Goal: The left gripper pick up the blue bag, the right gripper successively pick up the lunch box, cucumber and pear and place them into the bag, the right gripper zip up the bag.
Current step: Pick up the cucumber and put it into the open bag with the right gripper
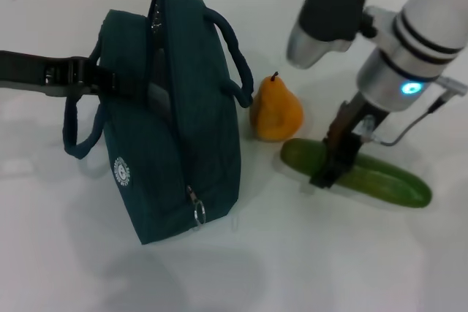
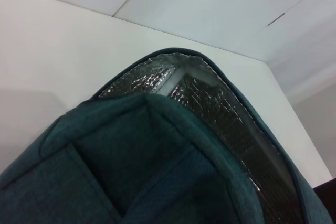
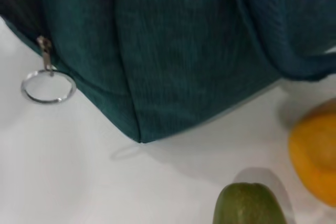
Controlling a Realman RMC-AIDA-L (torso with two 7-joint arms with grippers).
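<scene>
Left pincer [image 1: 102,78] pinches the blue bag [image 1: 175,122] upright. Right pincer [image 1: 338,160] is clamped on the cucumber [image 1: 380,177] lying on the bench [image 1: 329,253] beside the pear [image 1: 276,111].

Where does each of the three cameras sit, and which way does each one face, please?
Head view: high on the robot, looking down at the table; both arms show, left pincer at the blue bag, right pincer over the cucumber.
Left wrist view: beside the bag's foil lining; no pincer shows.
Right wrist view: low, facing bag, zip ring, cucumber and pear; no pincer shows.
Shared: the bag appears in all three.
</scene>
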